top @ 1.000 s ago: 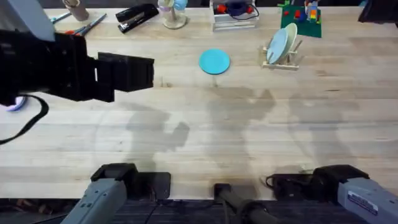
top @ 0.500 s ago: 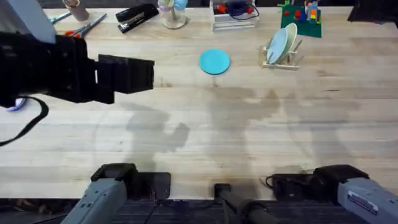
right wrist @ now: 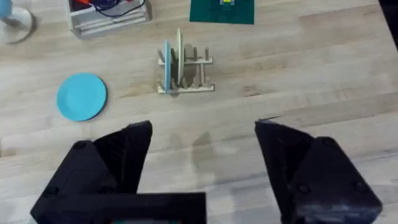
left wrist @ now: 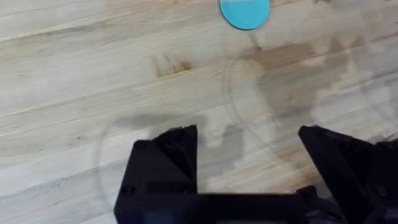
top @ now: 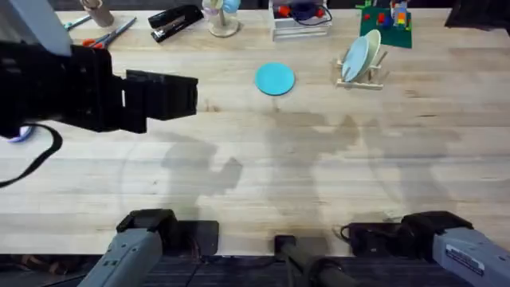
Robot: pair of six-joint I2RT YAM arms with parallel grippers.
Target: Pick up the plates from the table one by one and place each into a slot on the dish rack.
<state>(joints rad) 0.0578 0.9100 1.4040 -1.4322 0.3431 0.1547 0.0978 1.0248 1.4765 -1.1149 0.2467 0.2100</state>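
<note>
Across the table (top: pixel 263 159) the turquoise plate (top: pixel 275 79) lies flat while both grippers, left gripper (left wrist: pixel 249 155) and right gripper (right wrist: pixel 202 152), hang spread wide and empty, so next comes reaching it for the dish rack (top: pixel 360 73).

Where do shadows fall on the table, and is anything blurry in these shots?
Overhead: soft grey arm shadows spread over the table in front of the turquoise plate; the left arm looms large, dark and blurred at the left edge. Left wrist: a shadow patch darkens the wood below the plate. Right wrist: soft grey shadows between the fingers, with the dish rack sharp.
</note>
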